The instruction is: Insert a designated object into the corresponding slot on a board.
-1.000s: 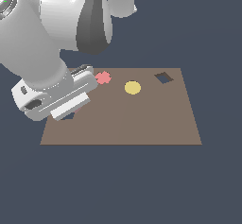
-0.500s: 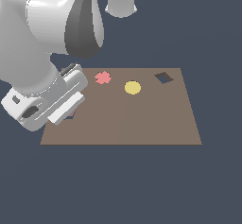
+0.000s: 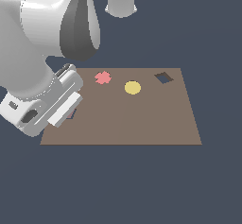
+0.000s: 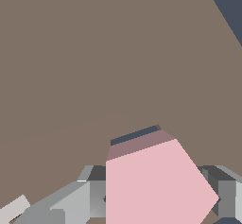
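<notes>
Between the gripper's (image 4: pixel 158 197) fingers (image 4: pixel 71 204) sits the pink pentagon (image 4: pixel 153 187), clamped from both sides, over the board (image 4: pixel 94 53); its slot (image 4: pixel 134 135) shows just beyond.

Colours of board, pieces and arm.
Flat brown rectangular board (image 3: pixel 142 119); light pink pentagon piece (image 4: pixel 156 185); darker red cross-shaped piece (image 3: pixel 102 78); yellow disc (image 3: pixel 133 87); dark square hole (image 3: pixel 163 78); white-and-grey robot arm (image 3: pixel 42 43); dark blue-grey background.

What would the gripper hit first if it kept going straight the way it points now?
Probably the board: the gripper, shut on the pink pentagon piece, points down at the pentagon slot edge, so the piece likely lands there. Depth is unclear.
</notes>
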Motion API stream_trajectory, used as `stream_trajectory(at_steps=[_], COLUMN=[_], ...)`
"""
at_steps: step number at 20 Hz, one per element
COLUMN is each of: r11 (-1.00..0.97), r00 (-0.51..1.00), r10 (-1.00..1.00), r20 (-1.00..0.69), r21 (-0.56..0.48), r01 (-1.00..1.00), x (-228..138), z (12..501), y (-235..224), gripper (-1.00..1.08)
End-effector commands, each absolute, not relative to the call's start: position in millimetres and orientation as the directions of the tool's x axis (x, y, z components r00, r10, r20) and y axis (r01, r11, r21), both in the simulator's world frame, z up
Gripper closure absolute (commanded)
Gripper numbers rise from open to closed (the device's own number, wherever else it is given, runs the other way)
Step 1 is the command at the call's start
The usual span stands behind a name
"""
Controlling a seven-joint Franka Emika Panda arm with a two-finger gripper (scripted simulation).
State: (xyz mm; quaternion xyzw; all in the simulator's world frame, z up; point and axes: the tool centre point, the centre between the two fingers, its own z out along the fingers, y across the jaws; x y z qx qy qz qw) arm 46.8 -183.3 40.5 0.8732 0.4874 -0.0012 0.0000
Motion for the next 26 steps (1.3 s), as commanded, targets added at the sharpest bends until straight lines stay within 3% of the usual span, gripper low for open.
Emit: stream_trajectory(at_steps=[1, 16, 17, 26], r11=[-0.514, -0.523, -0.523, -0.523], r00=[0.514, 0.523, 0.523, 0.523], r10=[0.858, 0.852, 0.852, 0.852], r20=[-0.002, -0.002, -0.002, -0.002], r21=[-0.001, 0.000, 0.000, 0.000], r01=[0.858, 0.852, 0.852, 0.852], x=[47.9, 47.5, 47.5, 47.5], z=[40.8, 30.6, 30.6, 30.6], y=[-183.6, -182.6, -182.6, -182.6], gripper=[1.08, 1.08, -0.92, -0.92])
